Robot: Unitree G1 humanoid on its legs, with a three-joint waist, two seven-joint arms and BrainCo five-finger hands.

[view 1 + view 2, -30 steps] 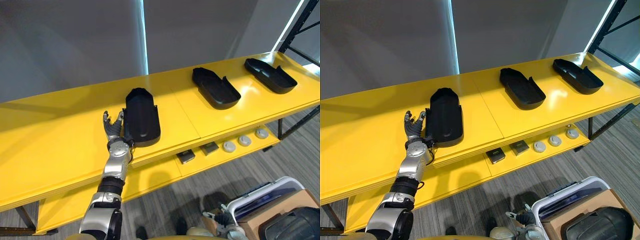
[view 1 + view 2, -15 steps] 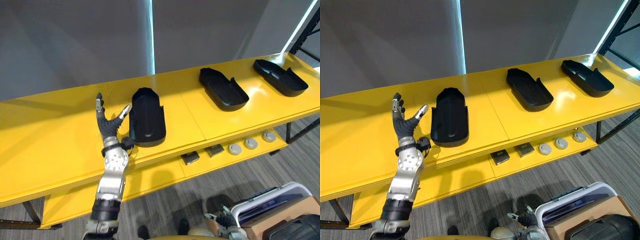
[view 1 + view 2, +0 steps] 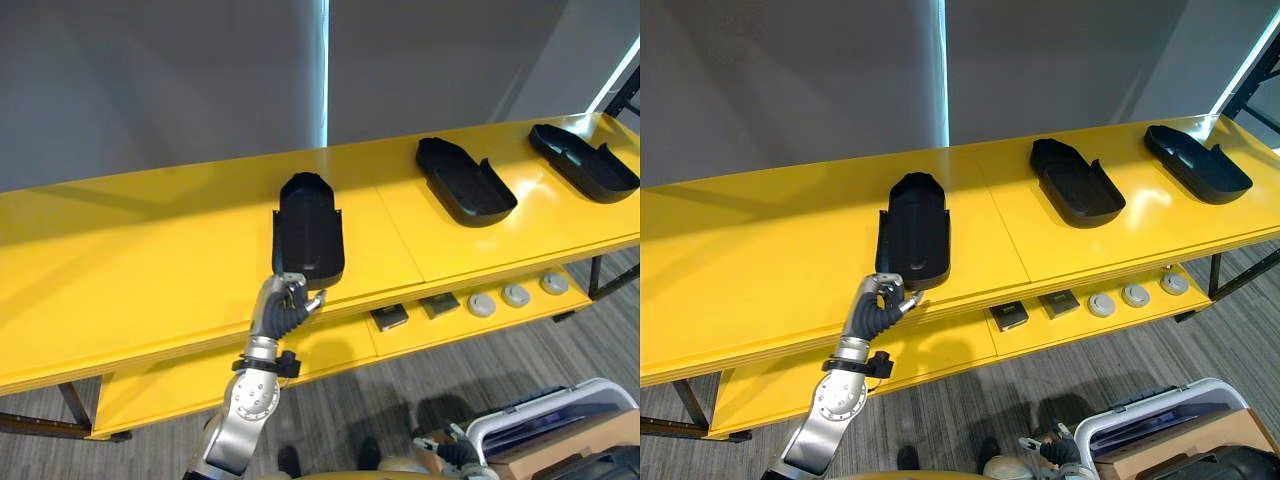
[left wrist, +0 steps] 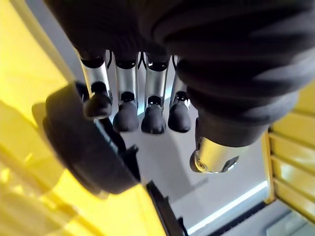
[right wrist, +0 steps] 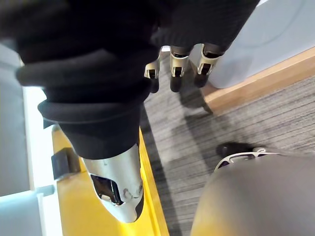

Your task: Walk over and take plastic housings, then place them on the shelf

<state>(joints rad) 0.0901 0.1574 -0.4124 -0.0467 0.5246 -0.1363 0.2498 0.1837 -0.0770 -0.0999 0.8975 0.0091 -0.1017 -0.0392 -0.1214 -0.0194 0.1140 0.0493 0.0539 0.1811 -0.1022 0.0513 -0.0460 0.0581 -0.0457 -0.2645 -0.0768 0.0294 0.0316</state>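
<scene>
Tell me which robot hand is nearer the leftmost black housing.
Left. The left robot hand is just in front of that housing; the right robot hand hangs low near the floor, far off.

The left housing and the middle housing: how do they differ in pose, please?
The left housing points straight back; the middle housing lies diagonally. The left housing lies close to the front edge of the shelf; the middle housing sits farther back. Both are black.
</scene>
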